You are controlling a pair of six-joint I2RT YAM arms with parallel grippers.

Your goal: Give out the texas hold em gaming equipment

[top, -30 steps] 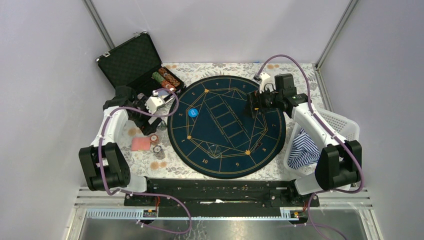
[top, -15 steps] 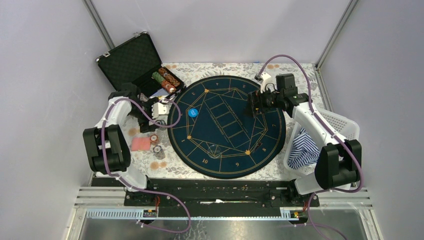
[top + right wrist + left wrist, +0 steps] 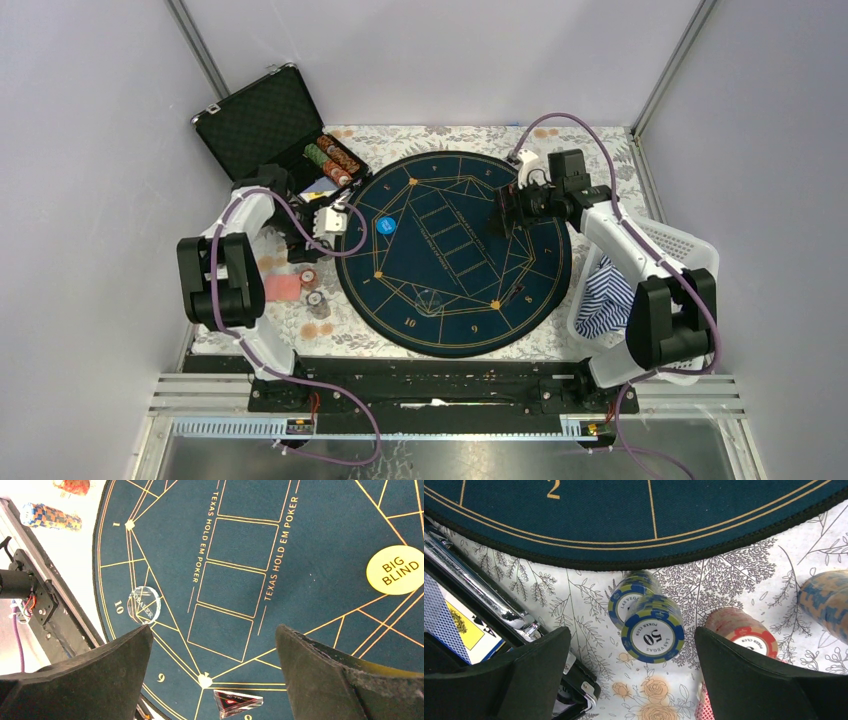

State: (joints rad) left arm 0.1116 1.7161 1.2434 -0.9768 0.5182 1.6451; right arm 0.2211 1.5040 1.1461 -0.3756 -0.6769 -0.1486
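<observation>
Held left gripper (image 3: 631, 630) spread around blue-yellow chips (image 3: 652, 637) off mat's (image 3: 310, 555) nine o'clock edge; right gripper (image 3: 214, 630) spread above mat's two o'clock.

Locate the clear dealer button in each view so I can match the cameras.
Top external: the dealer button lies on the near-left part of the round blue mat, just above the gold 10.
Left wrist: not in it; only the mat's edge by the 2 shows.
Right wrist: left of centre, right beside the 10.
Shared landmark: the mat, seen in all three views; its 10 marks the button in two.
</observation>
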